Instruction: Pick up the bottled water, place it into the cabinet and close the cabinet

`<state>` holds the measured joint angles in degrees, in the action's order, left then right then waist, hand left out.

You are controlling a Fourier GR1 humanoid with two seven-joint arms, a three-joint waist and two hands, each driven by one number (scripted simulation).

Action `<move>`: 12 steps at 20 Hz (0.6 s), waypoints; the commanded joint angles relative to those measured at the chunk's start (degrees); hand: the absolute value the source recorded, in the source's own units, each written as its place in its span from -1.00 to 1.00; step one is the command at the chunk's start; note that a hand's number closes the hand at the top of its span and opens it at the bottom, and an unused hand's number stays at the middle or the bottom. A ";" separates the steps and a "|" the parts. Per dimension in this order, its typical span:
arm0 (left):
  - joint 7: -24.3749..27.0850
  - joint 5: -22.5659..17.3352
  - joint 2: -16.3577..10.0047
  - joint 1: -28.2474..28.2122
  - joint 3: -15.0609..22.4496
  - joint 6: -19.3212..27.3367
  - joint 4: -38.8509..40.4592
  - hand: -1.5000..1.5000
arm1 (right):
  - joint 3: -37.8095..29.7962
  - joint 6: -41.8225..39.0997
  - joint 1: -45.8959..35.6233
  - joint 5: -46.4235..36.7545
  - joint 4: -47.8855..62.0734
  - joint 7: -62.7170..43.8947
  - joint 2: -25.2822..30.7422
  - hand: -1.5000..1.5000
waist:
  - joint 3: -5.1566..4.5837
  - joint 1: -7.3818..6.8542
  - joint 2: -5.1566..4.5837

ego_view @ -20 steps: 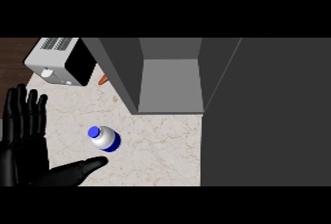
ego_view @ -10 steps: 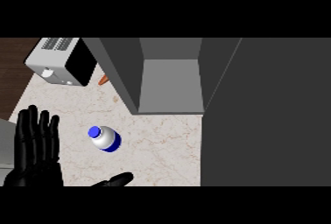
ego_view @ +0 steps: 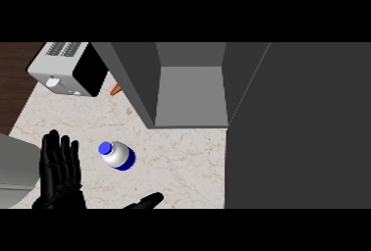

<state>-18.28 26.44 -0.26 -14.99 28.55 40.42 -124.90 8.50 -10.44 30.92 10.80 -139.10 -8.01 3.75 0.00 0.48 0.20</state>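
The bottled water (ego_view: 118, 156), clear with a blue cap and blue band, stands on the marble counter (ego_view: 181, 162) in front of the cabinet. The grey cabinet (ego_view: 190, 93) is open, and its dark door (ego_view: 297, 127) swings out and fills the right of the view. My left hand (ego_view: 59, 172) is at the lower left, open, with its fingers straight and pointing up, just left of the bottle and not touching it. Its thumb (ego_view: 147, 201) sticks out to the right along the lower edge, below the bottle. My right hand does not show.
A white and black toaster (ego_view: 69, 68) sits at the back left of the counter. A small orange thing (ego_view: 116, 89) lies beside the cabinet's left wall. A grey shape (ego_view: 14, 166) shows at the left edge.
My left hand has moved down and a little to the right, nearer the bottle, with its thumb sliding right along the lower edge. The bottle and the cabinet door have not moved.
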 commanded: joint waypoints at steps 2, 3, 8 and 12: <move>4.45 -3.52 0.25 0.23 -3.07 2.58 5.85 -1.00 | -0.27 -1.12 9.33 3.92 -12.02 -2.16 1.24 -1.00 | -0.05 0.53 0.02; 5.66 -2.35 0.26 -1.72 -0.70 5.44 6.13 -1.00 | 3.05 -1.50 9.56 -1.03 -10.07 1.01 0.06 -1.00 | -0.04 0.32 0.07; 10.73 -11.57 -2.62 -2.03 -9.76 2.80 8.89 -1.00 | 0.95 -2.60 10.28 -0.07 -8.08 2.92 0.89 -1.00 | -0.05 0.04 -0.04; 21.32 -19.48 -0.08 -1.12 -12.09 2.09 20.20 -1.00 | 1.61 -5.47 15.90 -0.68 -7.41 9.79 0.84 -1.00 | -0.12 0.75 0.08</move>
<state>-4.30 12.99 -1.52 -16.40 19.36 42.89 -111.99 9.49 -14.33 41.05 9.59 -139.78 0.02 4.54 -0.07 0.86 0.22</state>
